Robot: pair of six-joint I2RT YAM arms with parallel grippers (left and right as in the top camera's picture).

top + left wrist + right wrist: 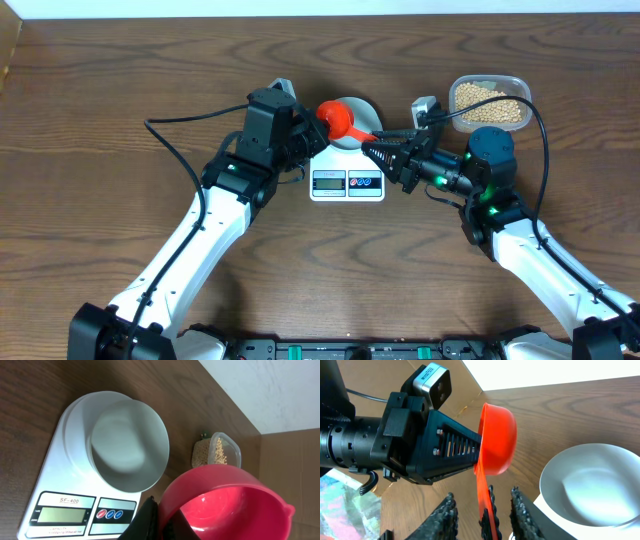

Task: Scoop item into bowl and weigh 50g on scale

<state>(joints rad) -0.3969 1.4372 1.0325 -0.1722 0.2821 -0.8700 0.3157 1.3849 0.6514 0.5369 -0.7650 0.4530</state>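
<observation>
Beans [488,100] are lying in the clear tub [521,84] at far right, apart from the bowl [364,111] sitting on the scale [347,184]. The left pincer [311,136] is clamping the red scoop [337,120] near the bowl, while the right pincer [483,506] is standing partly open, straddling its handle.

**Robotics test bench in a lab-like room**

Two white and black robot arms, the left arm [195,235] and the right arm [545,255], reach across a dark wood-grain table [90,80] from a black mounting rail [350,351] with small green lights at its near edge. Loose black cables [150,124] loop over the tabletop. A small camera module [433,380] is bolted on a wrist. Plain brown cardboard [295,465] stands by a bare white wall [260,385]. A kitchen scale [347,183] and a clear tub [490,79] of beans [488,105] sit among the machinery
</observation>
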